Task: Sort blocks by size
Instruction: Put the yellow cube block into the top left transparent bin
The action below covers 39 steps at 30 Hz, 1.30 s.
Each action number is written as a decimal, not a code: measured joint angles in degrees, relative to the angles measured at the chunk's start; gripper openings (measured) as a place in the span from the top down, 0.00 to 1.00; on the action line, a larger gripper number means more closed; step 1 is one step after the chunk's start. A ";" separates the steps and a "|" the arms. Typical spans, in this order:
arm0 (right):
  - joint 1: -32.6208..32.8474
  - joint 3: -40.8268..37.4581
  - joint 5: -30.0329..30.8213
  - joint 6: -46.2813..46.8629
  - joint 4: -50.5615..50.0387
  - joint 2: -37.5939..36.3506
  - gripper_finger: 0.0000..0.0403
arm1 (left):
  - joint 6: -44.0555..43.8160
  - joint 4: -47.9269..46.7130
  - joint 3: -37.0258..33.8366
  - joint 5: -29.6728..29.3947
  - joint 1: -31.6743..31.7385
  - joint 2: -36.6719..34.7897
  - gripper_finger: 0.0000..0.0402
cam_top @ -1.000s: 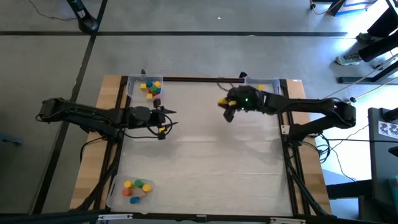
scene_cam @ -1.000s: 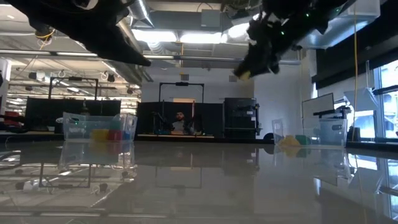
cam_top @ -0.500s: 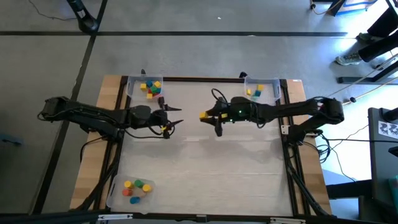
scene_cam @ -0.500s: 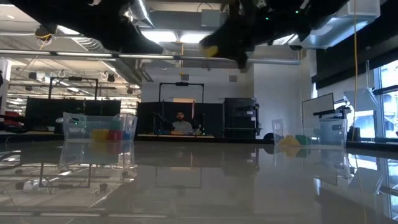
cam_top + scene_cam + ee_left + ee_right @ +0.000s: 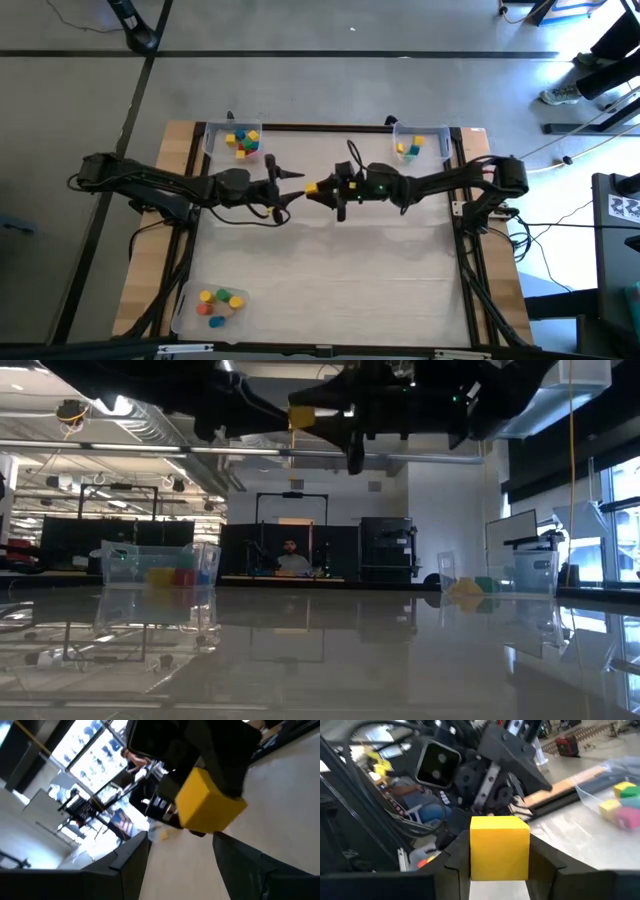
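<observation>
Above mid-surface (image 5: 330,260), the right gripper (image 5: 318,189) is clamping a yellow block (image 5: 311,187), offering it to the left gripper's (image 5: 290,186) spread fingers (image 5: 250,865); next, a careful handover.

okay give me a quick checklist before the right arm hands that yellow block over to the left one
1. Right end effector shut on the yellow block: ok.
2. Left end effector open to receive: ok.
3. Block lies between the left fingers: not ok, it sits just ahead of them.
4. Both arms raised off the table: ok.
5. Which tray the block's size calls for: cannot tell.
</observation>
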 joint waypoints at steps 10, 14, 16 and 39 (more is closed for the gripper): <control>0.15 1.23 1.93 1.27 2.74 0.65 0.68 | 1.70 1.04 0.02 2.75 -0.02 -0.02 0.48; 0.15 1.36 2.47 1.26 2.35 0.65 0.68 | 2.03 2.07 0.02 2.81 -0.02 -0.02 0.48; 0.19 1.35 2.97 1.34 2.14 0.65 0.68 | 3.04 2.50 0.02 2.89 -0.02 -0.02 0.48; 0.19 5.24 0.60 5.70 3.89 4.62 0.68 | 8.56 5.91 0.00 10.08 0.02 -0.07 0.48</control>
